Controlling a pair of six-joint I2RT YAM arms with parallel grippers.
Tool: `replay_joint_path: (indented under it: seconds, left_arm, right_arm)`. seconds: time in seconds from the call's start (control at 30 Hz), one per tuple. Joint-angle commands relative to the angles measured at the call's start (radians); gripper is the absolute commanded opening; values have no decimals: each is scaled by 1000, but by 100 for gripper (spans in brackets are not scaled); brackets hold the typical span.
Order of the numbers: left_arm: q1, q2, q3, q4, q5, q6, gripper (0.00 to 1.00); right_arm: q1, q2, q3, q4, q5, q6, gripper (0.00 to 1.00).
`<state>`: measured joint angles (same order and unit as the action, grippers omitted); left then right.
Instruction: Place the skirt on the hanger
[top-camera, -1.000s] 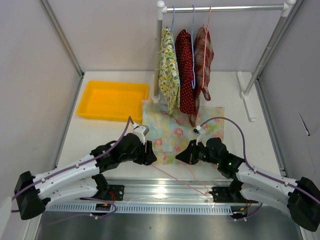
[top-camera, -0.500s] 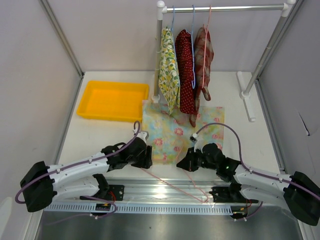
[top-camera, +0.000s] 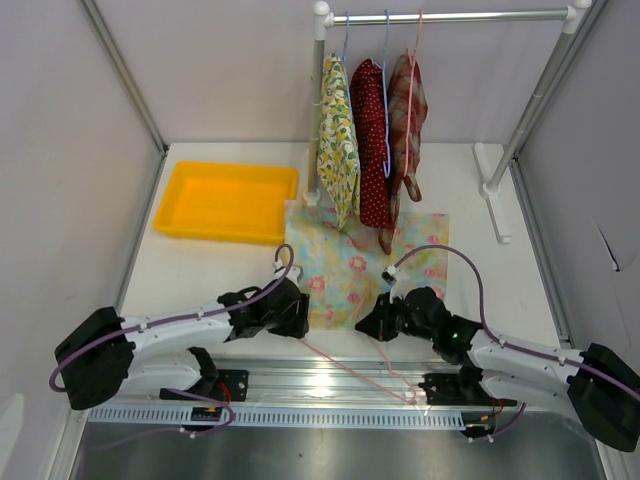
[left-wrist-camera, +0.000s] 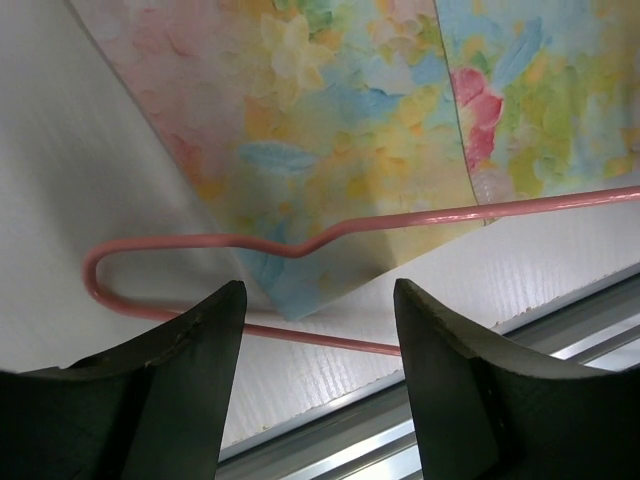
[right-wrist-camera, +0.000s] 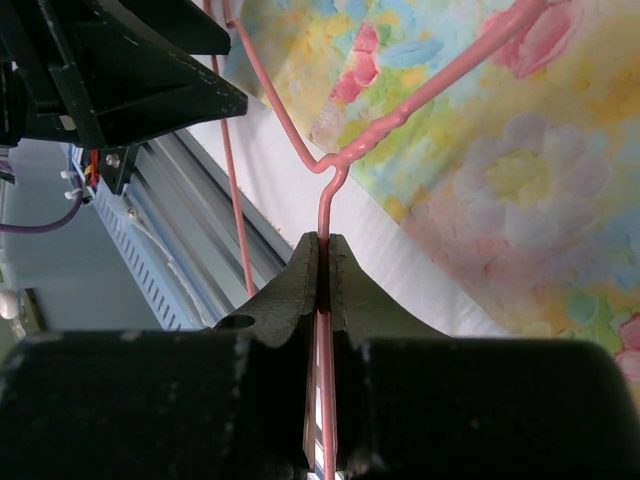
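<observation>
Skirt: the floral skirt (top-camera: 352, 262) lies flat on the table (top-camera: 200, 275), mid-table, in front of the rail, its near edge between the two grippers.
Skirt up close: the left wrist view (left-wrist-camera: 330, 110) shows its near corner pointing at the table's front edge.
Hanger: the pink wire hanger (top-camera: 345, 362) lies low along the near edge, slanting from the left gripper down towards the right arm's base.
Hanger and skirt: in the left wrist view one wire of the hanger (left-wrist-camera: 400, 222) crosses on top of the skirt's corner; the other wire runs on bare table just beyond the corner's tip.
Left gripper: the left gripper (top-camera: 297, 315) sits low at the skirt's near left corner, jaws spread wide, nothing pinched, the hanger's looped end right before it (left-wrist-camera: 320, 300).
Right gripper: the right gripper (top-camera: 368, 325) sits at the skirt's near edge; up close (right-wrist-camera: 322, 245) the jaws are pressed tight on the hanger's neck (right-wrist-camera: 345, 150), just below the twist.
Tray: a yellow tray (top-camera: 225, 200) sits far left, just beside the skirt's far corner.
Rail: on the rail (top-camera: 450, 16) hang three garments (top-camera: 373, 140), lemon print, red dotted, plaid, on blue and pink hooks.
Writing: the small board under the left arm is too small to read.
</observation>
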<state>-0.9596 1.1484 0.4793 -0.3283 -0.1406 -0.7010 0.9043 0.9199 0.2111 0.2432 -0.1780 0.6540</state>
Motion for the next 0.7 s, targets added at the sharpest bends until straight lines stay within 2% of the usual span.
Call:
replay_joint_path:
  seconds: [0.0,0.17,0.27,0.3,0.37,0.4,0.47,0.67]
  left_arm:
    - [-4,30,13,45,-1,-18,66]
    - [-4,62,-1,46,-11,-22,57]
    - [-4,66,-8,46,-11,-26,42]
    - [-4,63,-10,44,-13,-25,31]
    - [-4,44,11,29,-17,-20,21]
    - [-4,36,22,3,-24,-12,11]
    - [-4,5,71,-29,-25,0,2]
    - [9,-61,197,-146,-37,38,0]
  right_arm:
    - [15,25,1,21,38,-25,0]
    - [21,25,-7,21,63,-22,0]
    - [21,31,-4,21,74,-27,0]
    - [21,36,-3,19,78,-30,0]
    - [21,53,5,19,87,-37,0]
    - [22,59,8,19,90,-45,0]
    - [31,74,16,19,110,-56,0]
    - [57,106,51,-13,216,-100,0]
